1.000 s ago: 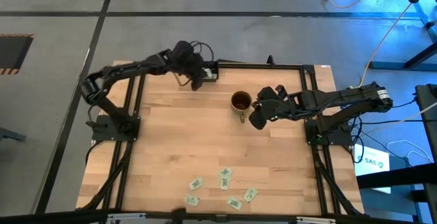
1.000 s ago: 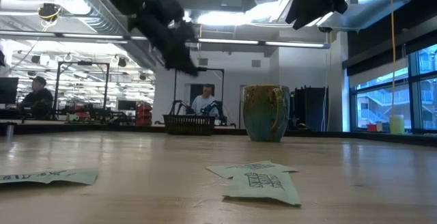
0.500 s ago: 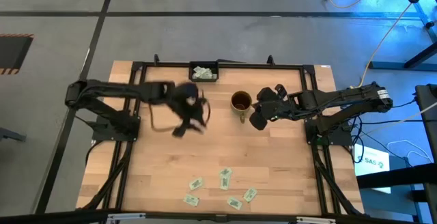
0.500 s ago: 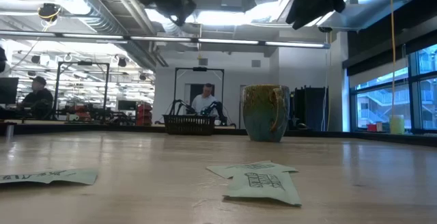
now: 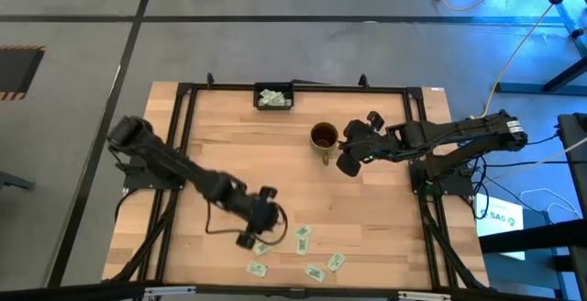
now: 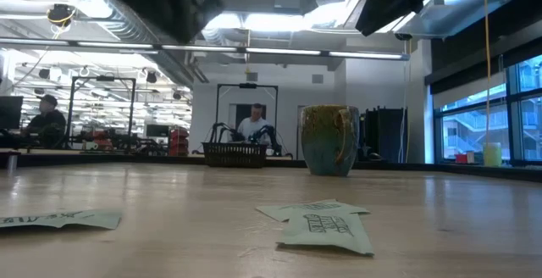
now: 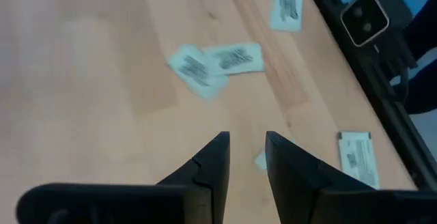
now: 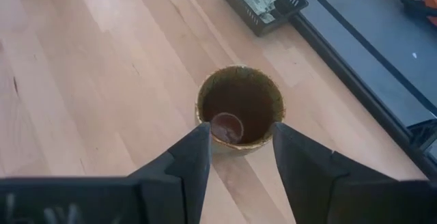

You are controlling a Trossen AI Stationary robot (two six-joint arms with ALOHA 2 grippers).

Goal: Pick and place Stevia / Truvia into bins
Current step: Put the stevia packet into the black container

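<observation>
Left gripper (image 5: 254, 230), fingers parted and empty, hovers over scattered white-green sachets (image 5: 302, 239), print unreadable. Right gripper (image 5: 346, 150) hangs spread beside the brown-gold mug (image 5: 323, 137).

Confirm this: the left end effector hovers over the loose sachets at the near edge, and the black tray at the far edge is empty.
Wrong on the tray. The high view shows the black tray holding sachets. The left end effector does hover by the loose sachets.

Grey floor (image 5: 73, 26), windows (image 6: 487, 121), possibly a workshop with seated people (image 6: 254, 127).
</observation>
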